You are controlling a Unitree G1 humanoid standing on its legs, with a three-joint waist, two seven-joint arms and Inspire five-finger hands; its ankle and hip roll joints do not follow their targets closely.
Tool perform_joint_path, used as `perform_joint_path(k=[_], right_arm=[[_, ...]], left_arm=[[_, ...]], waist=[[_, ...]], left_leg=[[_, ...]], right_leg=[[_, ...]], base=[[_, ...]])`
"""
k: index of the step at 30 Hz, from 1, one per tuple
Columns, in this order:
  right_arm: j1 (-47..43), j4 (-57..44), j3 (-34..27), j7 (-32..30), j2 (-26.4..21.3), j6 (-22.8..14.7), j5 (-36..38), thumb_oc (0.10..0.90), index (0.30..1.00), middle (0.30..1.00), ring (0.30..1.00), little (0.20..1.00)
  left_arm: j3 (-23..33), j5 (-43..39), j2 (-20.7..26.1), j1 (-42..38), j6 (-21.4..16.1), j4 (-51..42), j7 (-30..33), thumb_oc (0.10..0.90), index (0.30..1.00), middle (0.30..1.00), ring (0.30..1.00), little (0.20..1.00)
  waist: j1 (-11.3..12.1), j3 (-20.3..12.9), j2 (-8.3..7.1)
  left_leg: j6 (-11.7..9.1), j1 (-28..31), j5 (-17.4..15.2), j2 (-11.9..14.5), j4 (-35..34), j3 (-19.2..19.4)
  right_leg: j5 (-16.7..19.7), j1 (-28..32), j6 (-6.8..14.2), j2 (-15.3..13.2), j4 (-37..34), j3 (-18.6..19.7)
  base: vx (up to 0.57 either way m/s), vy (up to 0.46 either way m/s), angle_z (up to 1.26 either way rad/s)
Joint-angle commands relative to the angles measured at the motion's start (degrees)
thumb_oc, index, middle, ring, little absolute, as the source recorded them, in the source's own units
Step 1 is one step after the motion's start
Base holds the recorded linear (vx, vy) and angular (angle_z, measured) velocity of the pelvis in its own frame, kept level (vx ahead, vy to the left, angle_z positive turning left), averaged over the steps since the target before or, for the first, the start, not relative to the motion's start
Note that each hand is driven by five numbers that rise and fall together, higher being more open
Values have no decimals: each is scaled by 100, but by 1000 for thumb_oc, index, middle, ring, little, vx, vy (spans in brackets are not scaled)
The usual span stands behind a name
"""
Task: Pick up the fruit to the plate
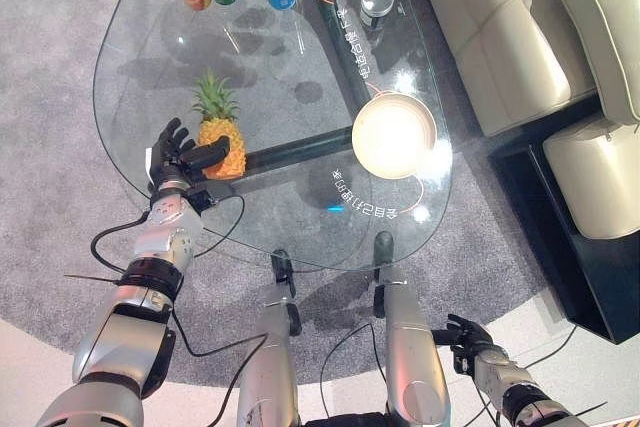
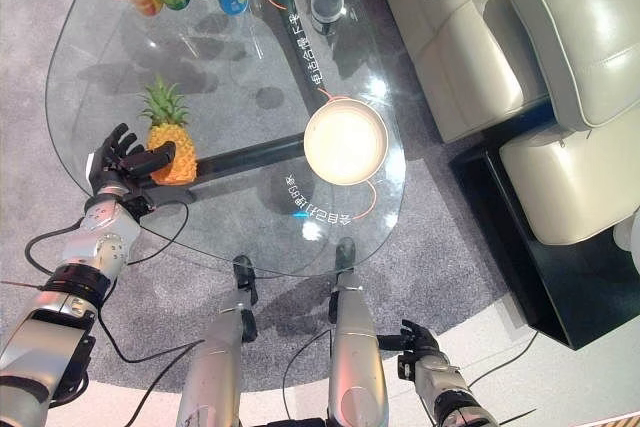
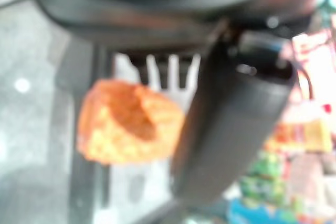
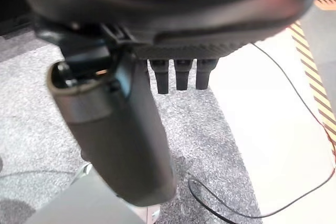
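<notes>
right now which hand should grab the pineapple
Left. The left hand is open right beside the pineapple on the glass table; the right hand hangs low, off the table.

Orange pineapple with green crown, beside it a cream-white plate on clear glass table; grey speckled carpet; cream sofa beyond plate.

Pineapple stands left of plate, both on table.
</notes>
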Motion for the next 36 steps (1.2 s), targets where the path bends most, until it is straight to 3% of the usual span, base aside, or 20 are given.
perform_joint_path(k=[1,12,25,36], right_arm=[[471,-138,256,-165,-439,130,206,800,900,900,900,900],[412,-72,267,-187,-431,118,250,800,900,900,900,900],[345,-31,236,-156,-437,157,298,800,900,900,900,900],[299,-23,364,-182,-416,160,365,800,900,900,900,900]], left_arm=[[88,524,572,-387,-270,-8,194,800,900,900,900,900],[-317,1989,724,-467,57,-136,332,800,900,900,900,900],[-368,1605,548,-428,331,-227,153,800,900,900,900,900],[-300,1066,418,-532,682,149,607,800,900,900,900,900]], waist=[[-66,-35,-149],[-24,-35,-95],[-44,-35,-62],[-89,-35,-77]], left_leg=[[309,-312,-803,-468,881,712],[299,-252,-772,-509,821,688],[281,-274,-768,-518,849,655],[272,-305,-747,-506,852,648]], right_leg=[[-302,-99,-262,541,114,-111],[-273,-15,-255,511,45,-141],[-301,-13,-276,515,66,-158],[-330,-43,-287,545,93,-140]], base=[[0,0,0],[0,0,0],[1,-1,0],[5,-6,-3]])
